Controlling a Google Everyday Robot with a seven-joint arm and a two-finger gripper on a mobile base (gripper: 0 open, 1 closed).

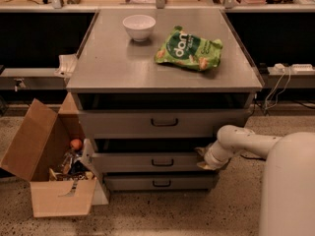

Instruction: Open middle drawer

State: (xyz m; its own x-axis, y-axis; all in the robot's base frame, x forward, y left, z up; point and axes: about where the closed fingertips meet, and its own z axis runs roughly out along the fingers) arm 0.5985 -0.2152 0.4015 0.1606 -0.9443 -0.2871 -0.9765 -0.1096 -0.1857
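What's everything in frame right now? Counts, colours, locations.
bowl: 1, white, cabinet top, rear left
snack bag: 1, green, cabinet top, right of the bowl
cabinet: 1, grey metal, centre
top drawer: 1, grey with black handle, highest of three
middle drawer: 1, grey with black handle, second of three
bottom drawer: 1, grey with black handle, lowest
cardboard box: 1, brown, open, on the floor left of the cabinet, mixed small items inside
power strip: 1, white, far right, cables hanging from it
arm: 1, white, reaching in from the right
end effector: 1, pale, at the right end of the middle drawer's front
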